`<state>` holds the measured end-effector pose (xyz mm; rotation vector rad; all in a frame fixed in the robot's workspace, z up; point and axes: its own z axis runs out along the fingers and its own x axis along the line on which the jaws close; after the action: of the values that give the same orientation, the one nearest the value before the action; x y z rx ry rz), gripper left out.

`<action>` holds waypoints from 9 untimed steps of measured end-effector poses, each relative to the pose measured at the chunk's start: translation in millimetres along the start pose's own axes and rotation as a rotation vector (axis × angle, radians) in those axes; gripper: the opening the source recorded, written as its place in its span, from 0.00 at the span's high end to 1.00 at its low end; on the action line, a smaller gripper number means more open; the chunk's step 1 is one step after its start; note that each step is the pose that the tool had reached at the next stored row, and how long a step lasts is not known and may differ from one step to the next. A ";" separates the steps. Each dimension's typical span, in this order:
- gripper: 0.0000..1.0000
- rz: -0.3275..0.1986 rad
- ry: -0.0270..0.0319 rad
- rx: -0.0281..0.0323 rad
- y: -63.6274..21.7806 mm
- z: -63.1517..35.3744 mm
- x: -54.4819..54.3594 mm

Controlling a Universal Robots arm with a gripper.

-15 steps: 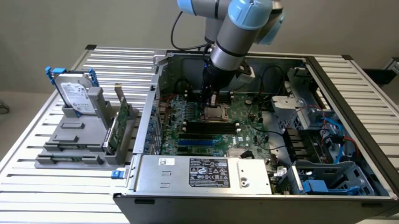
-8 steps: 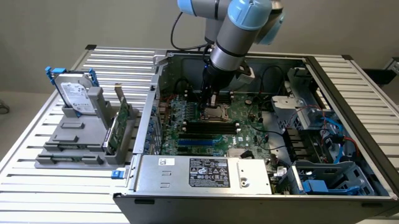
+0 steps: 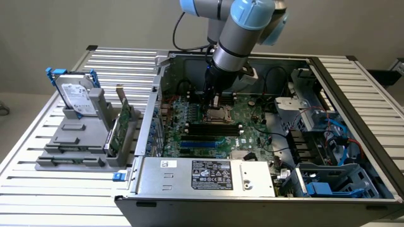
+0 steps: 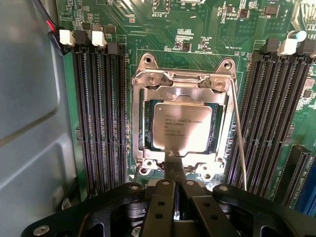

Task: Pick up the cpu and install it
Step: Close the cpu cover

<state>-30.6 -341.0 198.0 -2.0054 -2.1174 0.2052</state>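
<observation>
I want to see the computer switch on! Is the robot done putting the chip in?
Nearly. Done: the cpu lies flat in its socket on the motherboard. In hand: nothing that I can see; the shut gripper rests at the chip's edge. Left: whether the chip is clamped down, I cannot tell.

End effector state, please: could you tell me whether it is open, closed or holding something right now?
End effector: closed, gripping nothing; its tip sits at the edge of the cpu lying in the socket.
</observation>
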 end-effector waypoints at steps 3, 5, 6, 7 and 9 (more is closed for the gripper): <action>0.89 0.001 -0.0017 0.0021 -3.2 -9.1 0.4; 0.89 0.001 -0.0018 0.0021 -4.6 -10.6 0.5; 0.89 0.001 -0.0016 0.0020 -5.3 -10.8 0.6; 0.89 0.001 -0.0016 0.0020 -6.0 -11.1 0.6; 0.89 0.002 -0.0014 0.0021 -8.2 -12.7 0.8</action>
<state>-35.3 -341.3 212.4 -2.0069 -2.1153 0.2091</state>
